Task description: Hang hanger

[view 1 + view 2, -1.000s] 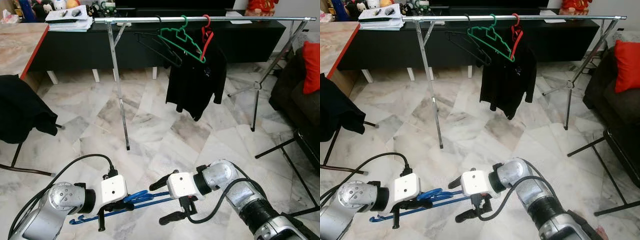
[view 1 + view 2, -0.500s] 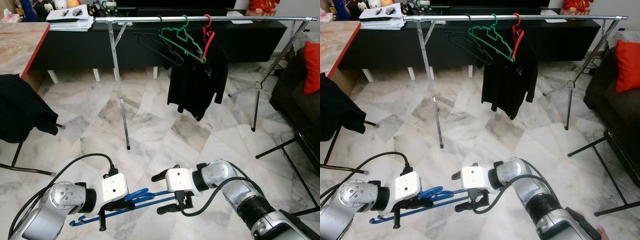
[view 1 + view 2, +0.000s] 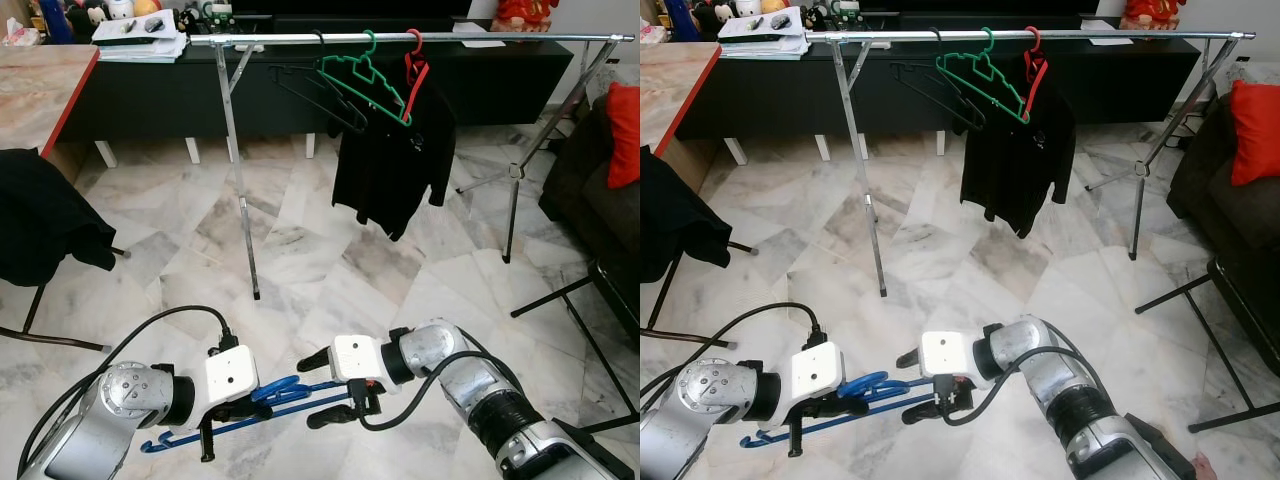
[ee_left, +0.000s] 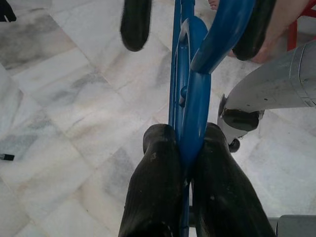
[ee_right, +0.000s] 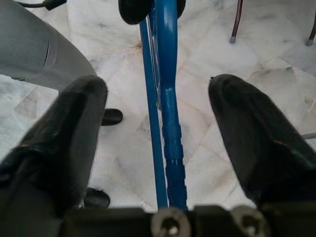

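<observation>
A blue hanger (image 3: 290,397) is held low over the marble floor, with my left gripper (image 4: 185,136) shut on it near its neck. My right gripper (image 3: 318,390) is open, and its two fingers (image 5: 79,106) stand on either side of the blue hanger's (image 5: 165,98) bars without touching them. Ahead is a silver clothes rail (image 3: 400,39). On it hang a black hanger (image 3: 320,95), a green hanger (image 3: 360,75) and a red hanger (image 3: 413,65) that carries a black garment (image 3: 390,160).
The rail's leg (image 3: 240,190) comes down to the floor ahead. A chair draped in dark cloth (image 3: 40,220) stands at the left, beside a red-edged table (image 3: 40,90). A dark sofa with a red cushion (image 3: 625,135) and thin black stand legs (image 3: 590,330) are at the right.
My right gripper has hardly moved, and its open fingers still straddle the blue hanger's bars. My left gripper has kept its hold and hardly moved.
</observation>
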### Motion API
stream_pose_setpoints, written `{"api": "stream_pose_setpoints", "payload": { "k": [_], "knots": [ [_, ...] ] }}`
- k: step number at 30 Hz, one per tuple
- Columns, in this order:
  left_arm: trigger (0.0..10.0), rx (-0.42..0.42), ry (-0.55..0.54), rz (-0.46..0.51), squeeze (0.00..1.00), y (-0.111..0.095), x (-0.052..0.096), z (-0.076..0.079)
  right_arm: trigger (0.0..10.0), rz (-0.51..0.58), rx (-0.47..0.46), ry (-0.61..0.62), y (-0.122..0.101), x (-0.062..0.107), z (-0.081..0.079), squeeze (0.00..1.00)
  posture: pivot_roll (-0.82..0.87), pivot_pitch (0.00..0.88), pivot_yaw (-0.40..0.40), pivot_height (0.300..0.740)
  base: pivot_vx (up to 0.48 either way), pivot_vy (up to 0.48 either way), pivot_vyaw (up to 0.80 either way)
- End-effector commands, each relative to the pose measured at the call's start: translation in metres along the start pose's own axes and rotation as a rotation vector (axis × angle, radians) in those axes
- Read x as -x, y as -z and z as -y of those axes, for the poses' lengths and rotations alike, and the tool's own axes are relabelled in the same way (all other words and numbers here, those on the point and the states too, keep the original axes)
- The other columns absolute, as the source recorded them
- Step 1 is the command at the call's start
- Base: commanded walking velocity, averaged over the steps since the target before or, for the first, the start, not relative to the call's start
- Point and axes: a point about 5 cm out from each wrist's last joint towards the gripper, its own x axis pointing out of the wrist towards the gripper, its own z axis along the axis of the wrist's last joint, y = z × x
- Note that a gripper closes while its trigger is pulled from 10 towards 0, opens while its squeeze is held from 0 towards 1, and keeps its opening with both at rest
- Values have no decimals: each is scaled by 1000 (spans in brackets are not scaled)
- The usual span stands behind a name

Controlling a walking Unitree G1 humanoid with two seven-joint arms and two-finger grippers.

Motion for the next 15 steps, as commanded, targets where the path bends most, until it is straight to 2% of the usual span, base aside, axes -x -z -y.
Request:
{"api": "stream_pose_setpoints", "payload": {
  "k": [1,2,15],
  "knots": [
    [10000,-14,19,21,0,-6,-3,3,980,-17,2,-5,2,0,-1,0,70,200,-84,740,0,0,0],
    [10000,-14,19,21,0,-6,-3,3,0,-13,-6,-4,2,0,0,0,69,201,-84,740,0,0,0],
    [10000,-9,13,28,0,-7,-4,2,0,-11,-22,33,3,-2,3,0,71,202,-89,740,0,0,0]
  ]
}}
